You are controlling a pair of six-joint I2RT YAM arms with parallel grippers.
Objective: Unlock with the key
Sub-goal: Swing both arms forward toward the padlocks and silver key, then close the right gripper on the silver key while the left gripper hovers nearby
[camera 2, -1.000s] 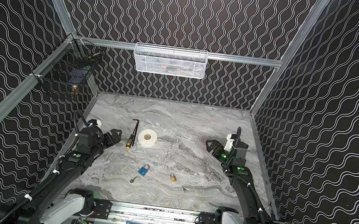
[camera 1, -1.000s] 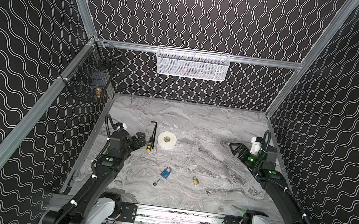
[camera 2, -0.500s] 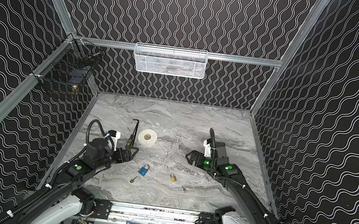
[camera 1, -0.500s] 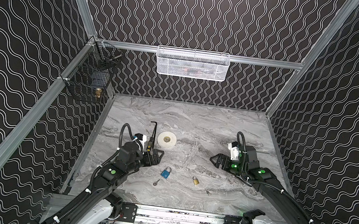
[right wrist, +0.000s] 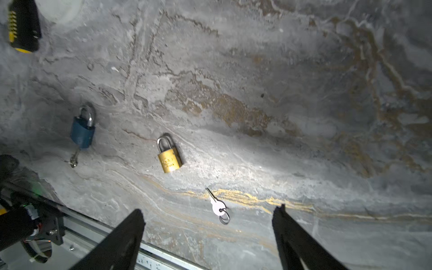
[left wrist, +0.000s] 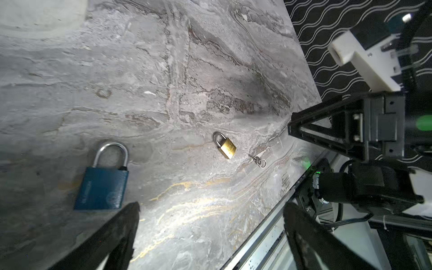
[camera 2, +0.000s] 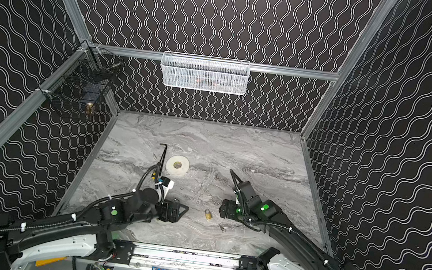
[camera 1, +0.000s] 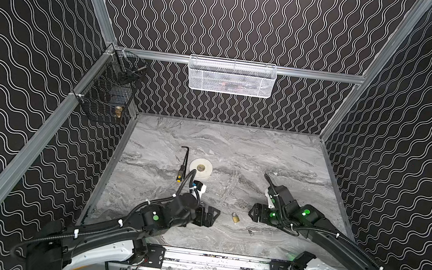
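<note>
1. The step in hand looks like the approach, with nothing gripped yet. The right fingers (right wrist: 121, 238) stand wide and empty over the small silver key (right wrist: 218, 207), which lies flat on the worktop (camera 1: 263, 152) near the front rail.
2. The next move calls for lowering and pinching the key's thin bow without skidding it across the stone.
3. Just beyond the key lies the brass padlock (right wrist: 169, 159), its shackle closed.
4. The left fingers (left wrist: 112, 233), also wide and empty, hover beside a blue padlock (left wrist: 101, 187) with a second key (right wrist: 73, 160) at its base.
5. Farther back on the grey marbled surface are a black hex tool (camera 1: 184, 162) and a tape roll (camera 1: 201, 168).
6. Farthest, on the wavy-patterned walls, hang a white mesh basket (camera 1: 231, 77) and a black wire basket (camera 1: 107, 94).
</note>
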